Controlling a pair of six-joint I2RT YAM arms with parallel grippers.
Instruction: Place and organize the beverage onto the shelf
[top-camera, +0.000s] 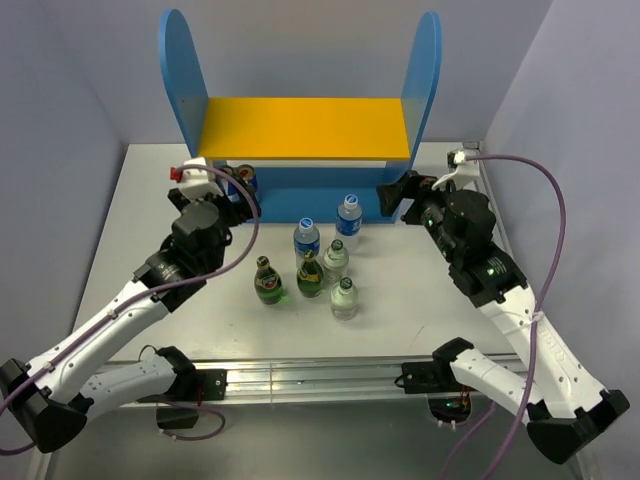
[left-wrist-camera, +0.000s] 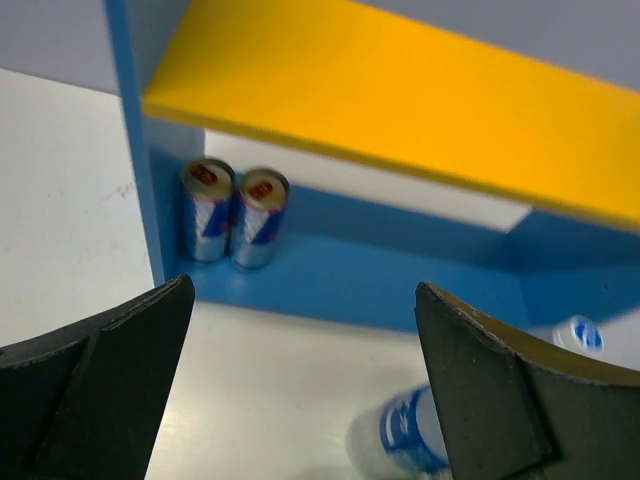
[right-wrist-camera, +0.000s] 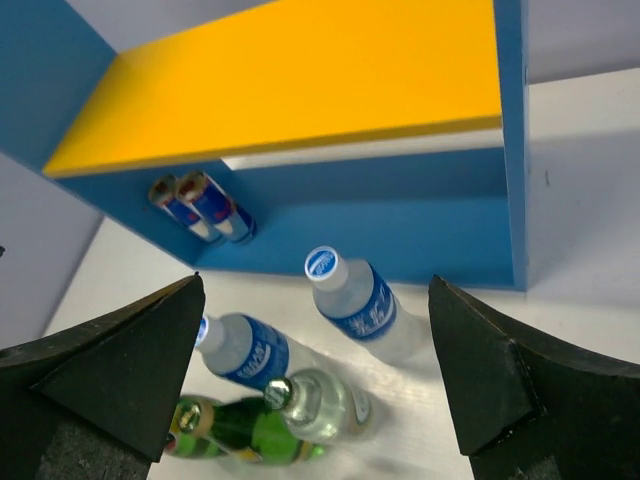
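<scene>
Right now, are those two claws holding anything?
Left gripper: open, holding nothing.
Right gripper: open, holding nothing.

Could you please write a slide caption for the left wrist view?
Left gripper, jaws open, faces two cans on the shelf, beneath its yellow board.

There are eight drinks in all. Two are slim cans, the left can and the right can. Six are bottles standing on the surface: two blue-labelled water bottles, two green glass bottles and two clear bottles. There is one shelf.
</scene>
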